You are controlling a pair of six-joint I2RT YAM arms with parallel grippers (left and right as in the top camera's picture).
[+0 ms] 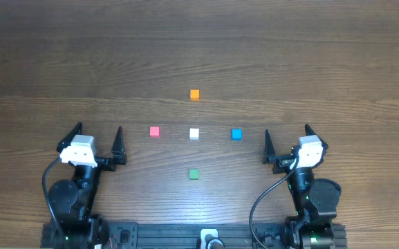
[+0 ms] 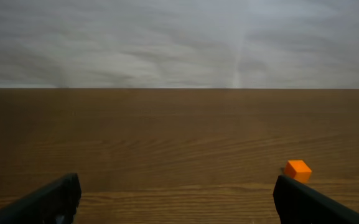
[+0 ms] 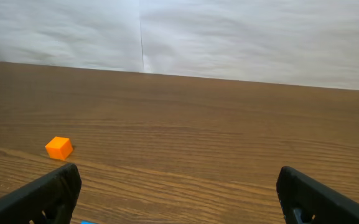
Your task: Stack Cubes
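The left tool (image 1: 99,131) and right tool (image 1: 287,131) are spread wide, empty, touching nothing. Between them on the table (image 1: 47,55) lie five separate cubes: pink (image 1: 155,131), white (image 1: 194,133) and blue (image 1: 236,133) in a row, green (image 1: 193,174) nearer the bases, orange (image 1: 195,94) farther off. Stacking looks unstarted. Next, one tool must straddle a cube and close.

Perhaps a lab: wooden table (image 1: 47,55), white backdrop (image 3: 260,37).
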